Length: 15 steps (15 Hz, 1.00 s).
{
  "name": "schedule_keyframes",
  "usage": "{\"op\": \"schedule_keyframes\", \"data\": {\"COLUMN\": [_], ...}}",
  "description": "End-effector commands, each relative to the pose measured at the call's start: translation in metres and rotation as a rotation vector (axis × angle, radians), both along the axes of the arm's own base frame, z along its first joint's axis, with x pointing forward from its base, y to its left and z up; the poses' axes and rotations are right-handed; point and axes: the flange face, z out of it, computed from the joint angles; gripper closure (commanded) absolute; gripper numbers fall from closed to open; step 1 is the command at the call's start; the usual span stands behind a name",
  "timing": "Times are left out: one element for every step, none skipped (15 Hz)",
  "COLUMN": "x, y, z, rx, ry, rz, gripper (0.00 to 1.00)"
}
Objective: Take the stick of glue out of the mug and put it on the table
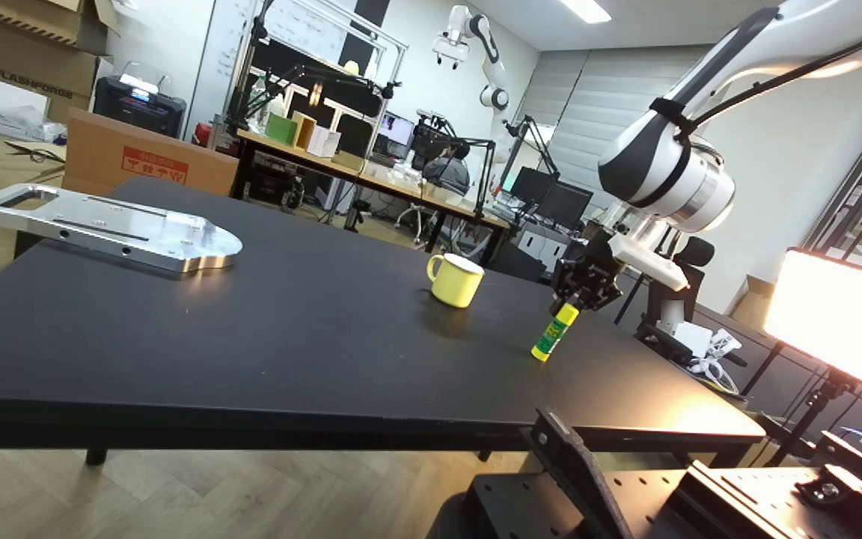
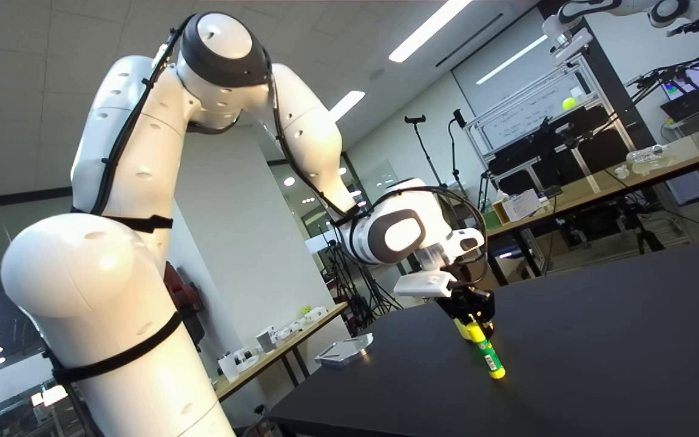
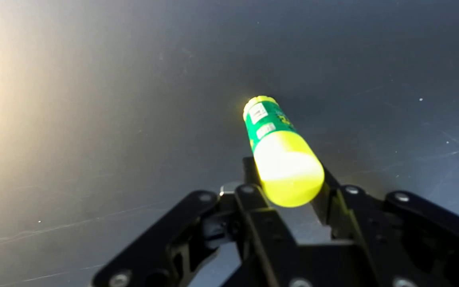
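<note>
The stick of glue (image 1: pixel 555 332) is yellow with a green label. My gripper (image 1: pixel 567 304) is shut on its upper yellow end and holds it tilted, with its lower end close to the table (image 1: pixel 311 352). I cannot tell whether that end touches the top. The glue stick also shows in an exterior view (image 2: pixel 489 354) and in the wrist view (image 3: pixel 281 155), between the fingers of the gripper (image 3: pixel 287 171). The yellow mug (image 1: pixel 456 281) stands upright on the table, apart from the glue stick. In an exterior view the mug (image 2: pixel 462 329) is in full view.
A flat silver metal piece (image 1: pixel 113 224) lies at the far end of the table; it also shows in an exterior view (image 2: pixel 344 351). A bright light panel (image 1: pixel 842 322) stands beside the table. A black metal mount (image 1: pixel 573 479) is near the table's edge. Workbenches stand further back.
</note>
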Motion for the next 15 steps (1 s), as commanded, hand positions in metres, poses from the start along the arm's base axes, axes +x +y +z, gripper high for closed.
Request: {"op": "schedule_keyframes", "data": {"x": [0.004, 0.004, 0.004, 0.004, 0.004, 0.005, 0.005, 0.005, 0.006, 0.006, 0.007, 0.007, 0.007, 0.010, 0.010], "y": [-0.001, -0.001, -0.001, 0.000, 0.001, 0.002, 0.003, 0.004, 0.005, 0.007, 0.009, 0.009, 0.012, 0.011, 0.012], "z": [-0.009, -0.007, -0.005, 0.000, 0.005, 0.009, 0.012, 0.017, 0.020, 0.023, 0.026, 0.028, 0.028, 0.019, 0.021], "rx": [0.010, 0.012, 0.010, 0.012, 0.014, 0.015, 0.012, 0.014, 0.012, 0.013, 0.015, 0.016, 0.025, 0.011, 0.015], "ry": [0.010, 0.015, 0.012, 0.009, 0.006, 0.001, -0.005, -0.011, -0.016, -0.022, -0.024, -0.013, -0.007, -0.018, -0.013], "rz": [-0.023, -0.018, -0.016, -0.008, -0.008, -0.007, -0.005, -0.002, -0.001, 0.004, 0.011, 0.012, 0.030, 0.024, 0.028], "gripper": [0.91, 0.41, 0.40, 0.35, 0.27, 0.22, 0.15, 0.08, 0.02, 0.00, 0.00, 0.00, 0.00, 0.00, 0.00]}}
